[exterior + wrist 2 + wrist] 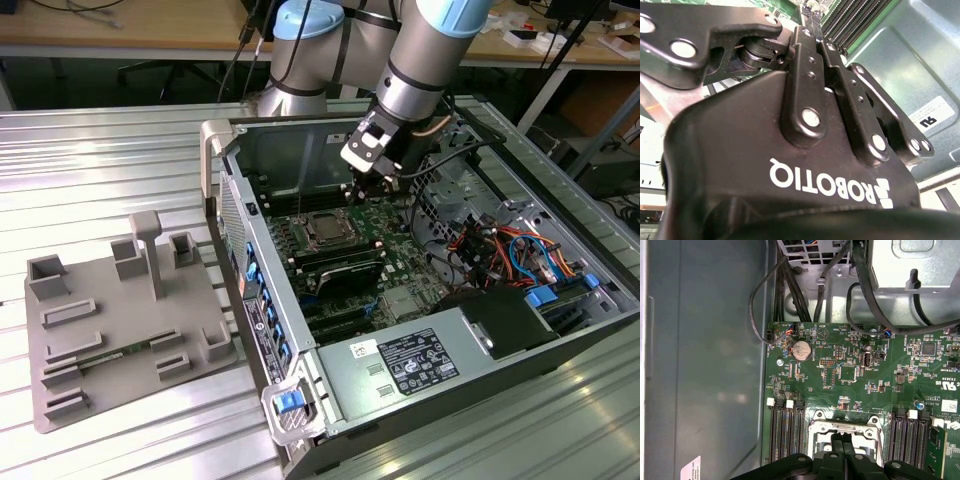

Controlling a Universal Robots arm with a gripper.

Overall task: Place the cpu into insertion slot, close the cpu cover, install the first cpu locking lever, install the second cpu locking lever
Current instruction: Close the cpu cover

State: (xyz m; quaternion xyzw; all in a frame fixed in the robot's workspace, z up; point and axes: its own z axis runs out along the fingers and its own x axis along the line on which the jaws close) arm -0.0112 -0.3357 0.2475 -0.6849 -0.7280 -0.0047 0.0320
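The insertion slot (325, 230) is a silver-rimmed square socket on the green board inside the open computer case. The cpu cover (821, 427) lies over it as a silver frame. In the exterior view a dull grey square, the cpu (327, 229), shows in the cover's window. My gripper (368, 192) hangs just above the board, a little to the exterior view's right of the socket. In the first wrist view my gripper (842, 444) points down at the socket's edge, its black fingers (836, 440) pressed together with nothing seen between them. The second wrist view shows the gripper (812, 22) from behind.
Long black memory slots (785, 432) flank the socket on both sides. A black finned block (345, 270) sits just in front of it, and a power supply (405, 365) nearer still. Cable bundles (500, 250) fill the case's right side. A grey fixture plate (120, 330) lies on the table at the left.
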